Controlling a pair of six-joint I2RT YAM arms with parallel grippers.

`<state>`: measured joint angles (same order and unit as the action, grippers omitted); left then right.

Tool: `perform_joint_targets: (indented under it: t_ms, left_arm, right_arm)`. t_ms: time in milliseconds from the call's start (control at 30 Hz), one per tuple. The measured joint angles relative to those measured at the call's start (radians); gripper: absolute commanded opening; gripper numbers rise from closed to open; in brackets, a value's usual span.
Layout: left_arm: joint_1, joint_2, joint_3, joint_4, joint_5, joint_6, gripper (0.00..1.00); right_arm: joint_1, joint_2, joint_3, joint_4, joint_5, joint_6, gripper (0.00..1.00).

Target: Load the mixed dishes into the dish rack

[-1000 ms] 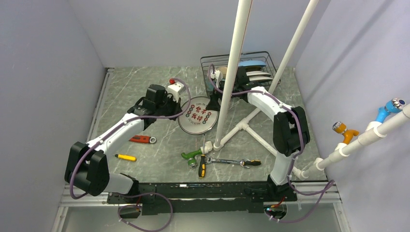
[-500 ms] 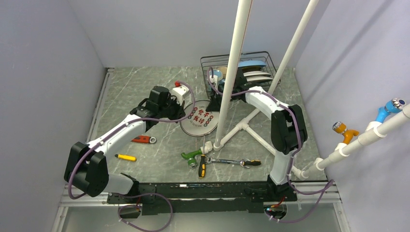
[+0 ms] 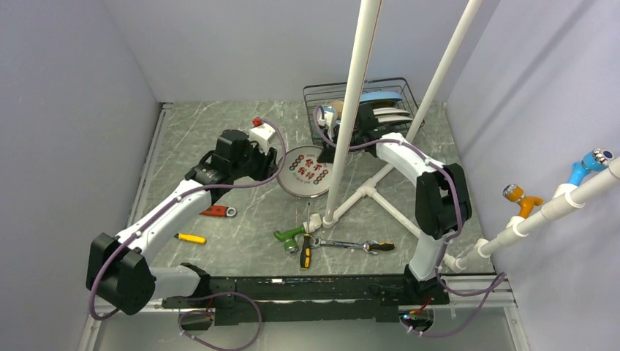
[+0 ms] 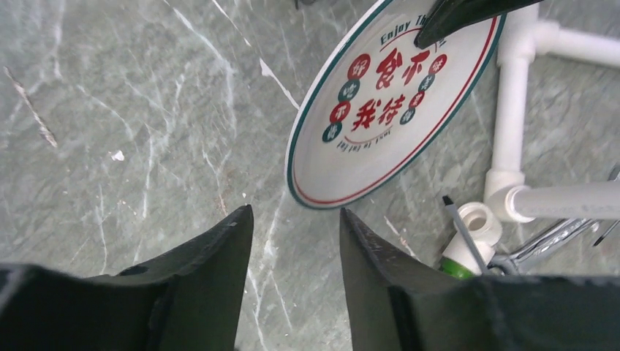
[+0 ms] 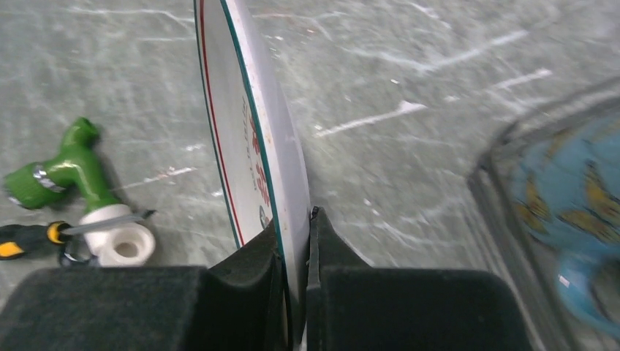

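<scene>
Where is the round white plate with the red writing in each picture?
Top external view: the round white plate with a green rim and red writing is in the middle of the picture.
Left wrist view: upper middle, with its face showing.
Right wrist view: in the centre, seen edge-on, pinched by the right pincer.
Shared landmark: the green tool with a white round end.
</scene>
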<state>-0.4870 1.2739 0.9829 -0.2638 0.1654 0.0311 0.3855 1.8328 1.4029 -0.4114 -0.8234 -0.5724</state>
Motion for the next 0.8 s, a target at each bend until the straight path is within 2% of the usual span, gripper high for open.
perform_joint_targets:
  t_ms: [133, 300, 500, 600, 800]
  left_arm:
    - [0.0, -0.051, 0.0, 0.015, -0.016, -0.012, 0.62]
    - [0.0, -0.069, 0.0, 0.019, -0.027, -0.017, 0.63]
    - [0.0, -0.075, 0.0, 0.02, -0.029, -0.035, 0.64]
    - [0.0, -0.085, -0.005, 0.031, -0.031, -0.047, 0.64]
    - [0.0, -0.09, -0.012, 0.044, -0.032, -0.055, 0.64]
  right_arm:
    - [-0.038, -0.038, 0.016, -0.038, 0.076, -0.049, 0.0]
    - [-0.106, -0.073, 0.102, -0.138, 0.12, -0.147, 0.0]
    - [-0.148, -0.113, 0.224, -0.303, 0.195, -0.375, 0.0]
    - [-0.163, -0.103, 0.331, -0.406, 0.224, -0.46, 0.0]
    - [-0.192, -0.088, 0.504, -0.491, 0.34, -0.583, 0.0]
